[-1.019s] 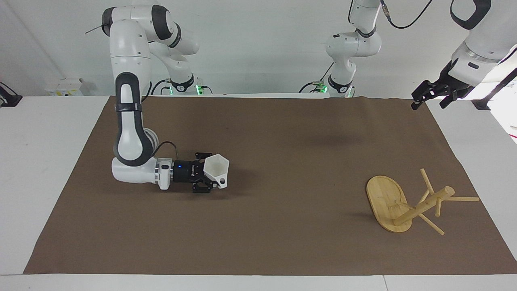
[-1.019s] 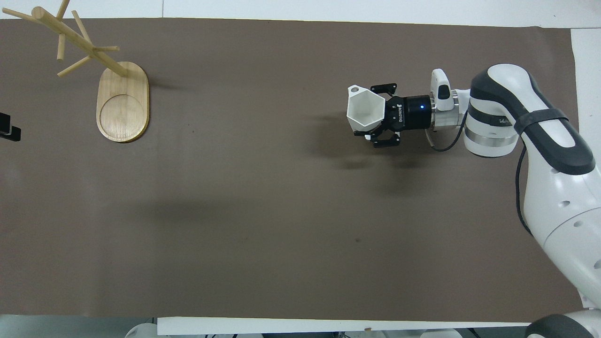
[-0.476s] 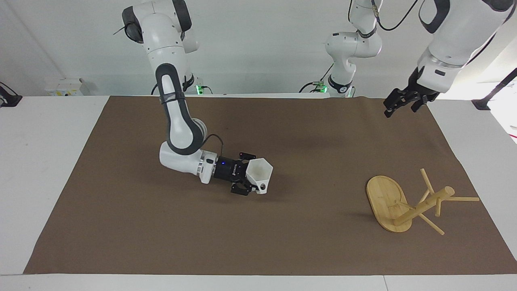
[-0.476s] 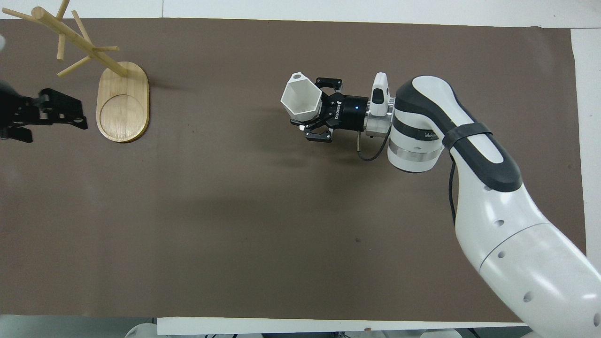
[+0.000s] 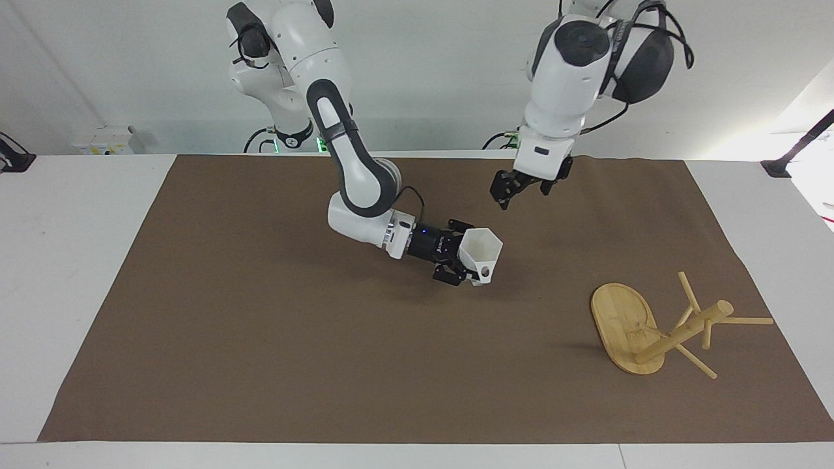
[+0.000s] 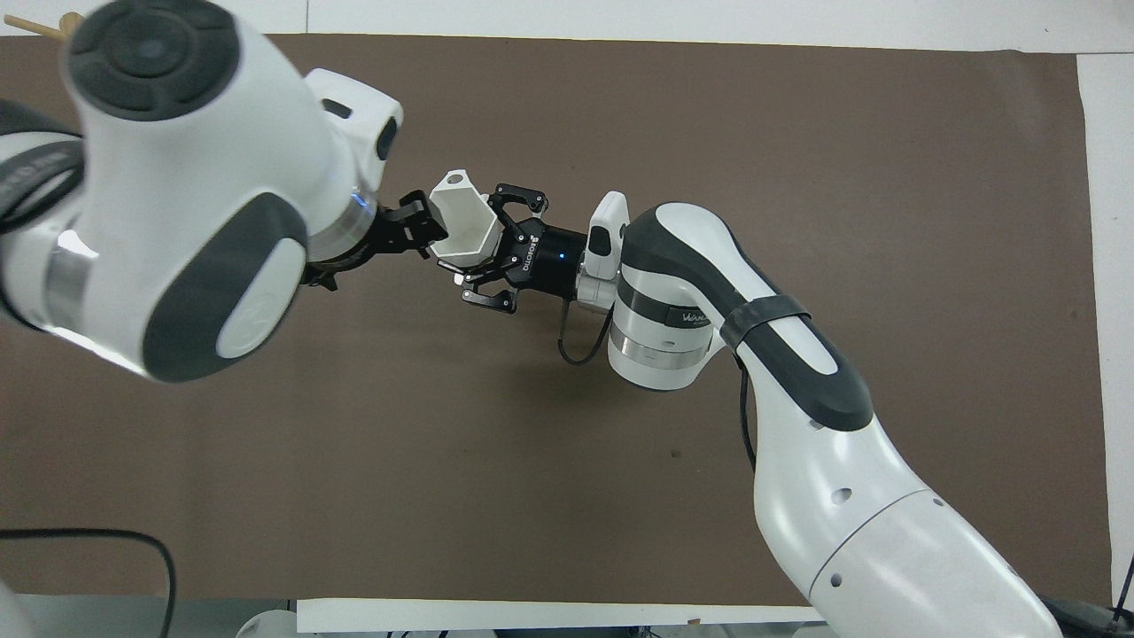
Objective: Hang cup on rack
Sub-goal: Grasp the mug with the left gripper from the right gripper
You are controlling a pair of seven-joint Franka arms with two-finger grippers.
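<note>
The white faceted cup [image 5: 483, 251] [image 6: 461, 222] hangs on its side a little above the brown mat, mouth turned toward the left arm's end of the table. My right gripper [image 5: 465, 259] [image 6: 485, 251] is gripping the cup's base end. Just above the cup and apart from it, my left gripper [image 5: 521, 194] [image 6: 422, 232] stands open with nothing in it. The bamboo rack [image 5: 653, 329] stands on the mat at the left arm's end. In the overhead view the left arm hides the rack except a peg tip [image 6: 41, 26].
The brown mat [image 5: 260, 339] covers most of the white table. The left arm's bulky links [image 6: 177, 186] fill the overhead view above the rack's end of the mat.
The right arm has carried the cup toward the left arm's end, to the middle of the mat. The left arm has swung in from the table's end to just above the cup.
</note>
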